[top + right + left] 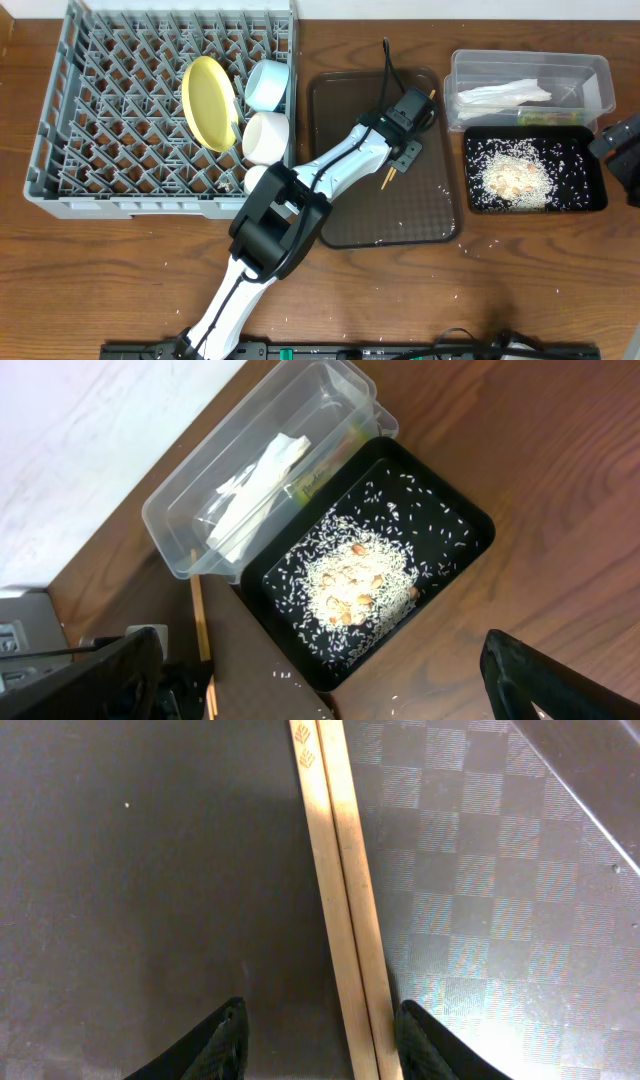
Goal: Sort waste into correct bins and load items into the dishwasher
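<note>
The chopsticks [386, 181] lie side by side on the brown serving tray [400, 220]. My left gripper [402, 158] is low over them and open. In the left wrist view the chopsticks [345, 890] run between the fingers [322, 1025], close to the right finger. The grey dish rack [60, 150] holds the yellow plate [207, 100], light-blue bowl [268, 85], white bowl [265, 137] and white cup [257, 178]. The clear tub [600, 75] holds the napkin [505, 95] and wrapper [545, 117]. The black tray [467, 150] holds rice and scraps [515, 175]. My right gripper [625, 145] is open and empty.
The right wrist view shows the clear tub [170, 520], the napkin [250, 485], the black tray [480, 525] and the rice [355, 585] below my right gripper [320, 660]. A few rice grains lie on the brown tray and the wooden table near the front.
</note>
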`<state>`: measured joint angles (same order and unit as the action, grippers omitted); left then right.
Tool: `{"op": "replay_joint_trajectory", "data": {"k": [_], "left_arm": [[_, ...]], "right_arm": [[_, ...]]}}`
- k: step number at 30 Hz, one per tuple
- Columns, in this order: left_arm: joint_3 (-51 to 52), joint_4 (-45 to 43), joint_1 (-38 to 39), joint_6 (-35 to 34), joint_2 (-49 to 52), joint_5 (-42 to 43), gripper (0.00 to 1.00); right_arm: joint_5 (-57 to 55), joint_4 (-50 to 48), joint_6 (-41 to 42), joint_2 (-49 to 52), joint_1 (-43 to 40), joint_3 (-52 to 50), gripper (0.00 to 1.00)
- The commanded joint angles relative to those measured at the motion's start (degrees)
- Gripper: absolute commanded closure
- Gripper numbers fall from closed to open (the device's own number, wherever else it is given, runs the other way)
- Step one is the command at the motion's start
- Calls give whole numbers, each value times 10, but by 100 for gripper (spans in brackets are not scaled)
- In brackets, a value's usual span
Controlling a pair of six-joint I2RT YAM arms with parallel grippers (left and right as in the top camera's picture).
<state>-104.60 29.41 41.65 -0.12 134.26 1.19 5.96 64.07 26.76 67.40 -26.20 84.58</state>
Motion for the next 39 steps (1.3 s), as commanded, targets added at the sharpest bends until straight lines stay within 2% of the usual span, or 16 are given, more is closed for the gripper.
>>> {"op": "replay_joint_trajectory", "data": {"k": [1,8,20,39], "left_arm": [[-11,-2,-3,3,-30,-10,51],[-11,-11,-3,6,-46,-10,51],[-7,-36,-9,5,-5,-45,50],[-5,-47,-12,5,10,-48,50]], "right_arm": [[1,1,6,0,-6,2,1],[1,1,6,0,-6,2,1],[1,1,6,0,-6,2,1],[1,1,6,0,-6,2,1]]}}
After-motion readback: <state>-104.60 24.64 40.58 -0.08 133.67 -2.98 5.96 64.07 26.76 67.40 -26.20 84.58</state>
